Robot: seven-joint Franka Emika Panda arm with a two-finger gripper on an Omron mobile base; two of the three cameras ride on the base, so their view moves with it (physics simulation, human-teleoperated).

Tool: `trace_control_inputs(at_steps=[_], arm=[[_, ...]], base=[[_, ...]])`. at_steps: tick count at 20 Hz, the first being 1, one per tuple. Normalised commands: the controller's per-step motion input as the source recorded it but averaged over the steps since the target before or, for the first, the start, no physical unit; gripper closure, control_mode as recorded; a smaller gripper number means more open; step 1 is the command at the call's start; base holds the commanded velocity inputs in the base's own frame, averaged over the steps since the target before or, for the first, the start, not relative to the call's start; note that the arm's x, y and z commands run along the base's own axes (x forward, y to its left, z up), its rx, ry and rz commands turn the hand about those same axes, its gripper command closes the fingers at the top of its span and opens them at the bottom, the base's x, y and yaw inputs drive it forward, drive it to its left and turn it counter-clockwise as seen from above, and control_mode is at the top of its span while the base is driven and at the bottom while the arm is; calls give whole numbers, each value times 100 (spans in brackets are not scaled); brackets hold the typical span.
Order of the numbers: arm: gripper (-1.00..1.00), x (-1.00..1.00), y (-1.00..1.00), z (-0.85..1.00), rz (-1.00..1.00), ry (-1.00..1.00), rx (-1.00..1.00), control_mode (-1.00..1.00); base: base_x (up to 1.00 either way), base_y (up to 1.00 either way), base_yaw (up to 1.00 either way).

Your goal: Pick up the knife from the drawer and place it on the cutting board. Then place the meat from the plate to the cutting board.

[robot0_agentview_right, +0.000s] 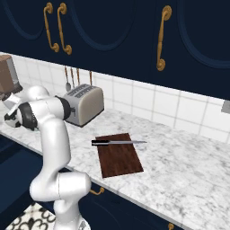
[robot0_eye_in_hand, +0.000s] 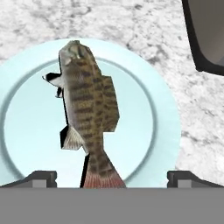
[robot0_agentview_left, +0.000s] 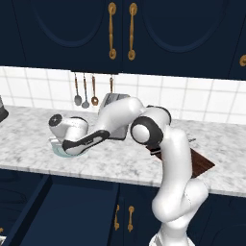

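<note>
Gripper [robot0_eye_in_hand: 112, 178] fully spread, holding nothing — fingertips [robot0_eye_in_hand: 40, 178] either side of the meat's tail. Meat [robot0_eye_in_hand: 86, 109] lies on the plate [robot0_eye_in_hand: 162, 131], long axis running away from the fingers. Knife [robot0_agentview_right: 117, 143] across the cutting board [robot0_agentview_right: 119, 157] — blade toward the right.

Open room above meat [robot0_eye_in_hand: 89, 107]; toaster [robot0_eye_in_hand: 208, 35] close beside.

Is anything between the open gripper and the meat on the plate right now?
Nothing visible. In the hand view the gripper is open and looks straight at the meat, which lies on the plate, with no other thing between the fingertips and it. The toaster stands off to one side.
</note>
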Motion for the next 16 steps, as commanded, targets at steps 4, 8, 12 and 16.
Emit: trace_control_inputs(at_steps=[4, 8, 12, 16], arm=[[-100, 49, 4, -19, 4, 0, 0, -100], [-100, 31, 3, -17, 4, 0, 0, -100], [-100, 31, 0, -26, 3, 0, 0, -100], [100, 25, 0, -40, 3, 3, 0, -100]], base=[[0, 0, 0], [0, 0, 0], [0, 0, 0], [0, 0, 0]])
